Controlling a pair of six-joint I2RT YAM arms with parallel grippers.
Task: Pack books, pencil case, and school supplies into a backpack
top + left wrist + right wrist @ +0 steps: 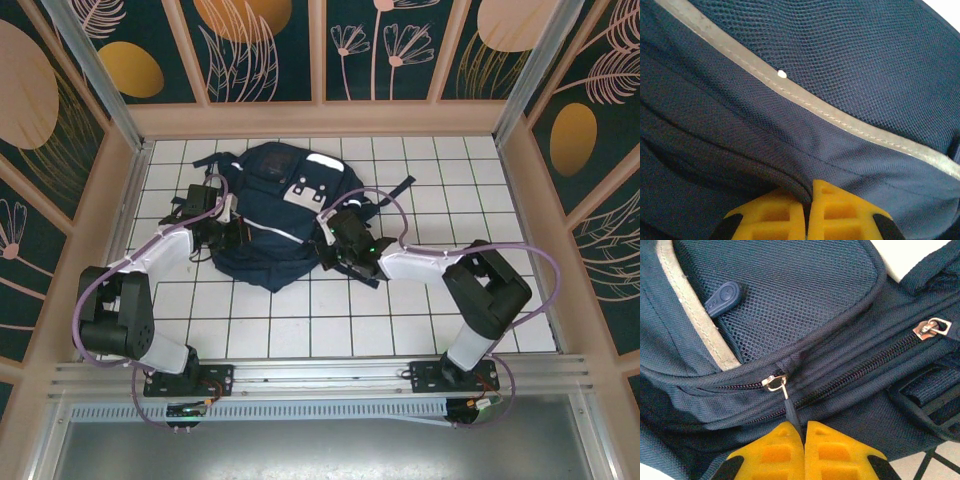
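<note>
Currently, 1 backpack (275, 215) toward far edge of table (420, 320): right gripper (804, 432) clamped on zip pull (789, 407), zip (865, 365) running rightward; left gripper (808, 192) pinching backpack fabric opposite.

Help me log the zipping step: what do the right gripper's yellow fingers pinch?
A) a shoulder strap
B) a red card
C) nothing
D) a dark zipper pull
D: the right gripper is shut on the dark zipper pull hanging from a silver slider on the backpack.

Dark navy backpack (268, 222) lies flat on the white-tiled table (300, 322).
</note>
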